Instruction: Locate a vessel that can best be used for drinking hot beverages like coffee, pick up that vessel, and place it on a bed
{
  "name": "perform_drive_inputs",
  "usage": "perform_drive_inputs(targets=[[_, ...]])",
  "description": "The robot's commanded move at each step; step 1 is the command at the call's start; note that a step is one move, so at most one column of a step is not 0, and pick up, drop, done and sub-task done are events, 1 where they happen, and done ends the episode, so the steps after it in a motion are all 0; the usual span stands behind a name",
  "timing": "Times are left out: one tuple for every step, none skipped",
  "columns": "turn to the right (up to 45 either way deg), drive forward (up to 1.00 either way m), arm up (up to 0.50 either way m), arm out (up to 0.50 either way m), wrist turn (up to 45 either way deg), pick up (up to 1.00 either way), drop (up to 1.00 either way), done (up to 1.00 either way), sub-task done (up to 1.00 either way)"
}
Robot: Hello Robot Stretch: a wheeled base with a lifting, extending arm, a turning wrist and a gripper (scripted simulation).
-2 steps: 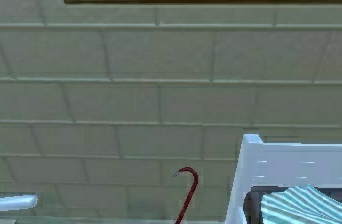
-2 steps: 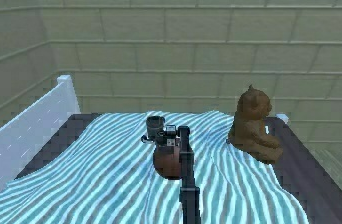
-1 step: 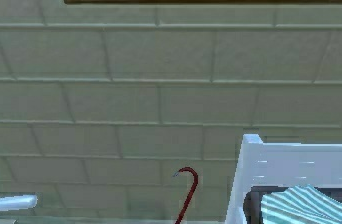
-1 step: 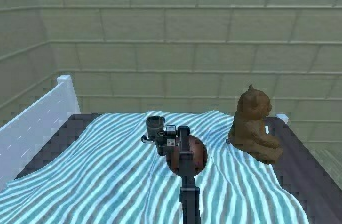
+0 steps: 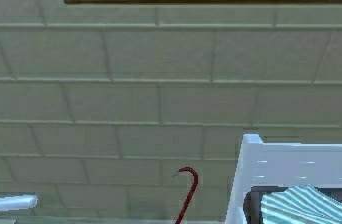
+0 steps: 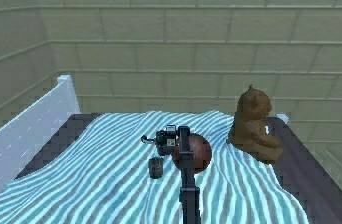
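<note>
A dark-framed bed under a blue-and-white wavy-striped cover (image 6: 89,186) lies in the arm side view, with its white slatted headboard (image 6: 29,130) at the 9 o'clock side. A dark square arm (image 6: 188,190) rises from 6 o'clock across the cover to the end effector (image 6: 160,146) near the bed's middle. A small dark stubby object (image 6: 156,168), too small to call a mug for certain, shows just beside the fingers at their 6 o'clock. I cannot tell whether it rests on the cover or whether the end effector holds anything. A round reddish-brown ball (image 6: 199,152) lies at the arm tip's 3 o'clock. A brown teddy bear (image 6: 254,125) sits upright farther off at 2 o'clock. In the forward view a thin red hooked rod (image 5: 186,192) stands at 6 o'clock before a pale green brick wall (image 5: 129,90), with the headboard at 4 o'clock.
</note>
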Motion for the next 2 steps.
perform_drive_inputs(targets=[[0.0, 0.00, 0.10, 0.00, 0.0, 0.00, 0.00, 0.00, 0.00], [0.0, 0.00, 0.00, -0.08, 0.0, 0.00, 0.00, 0.00, 0.00]])
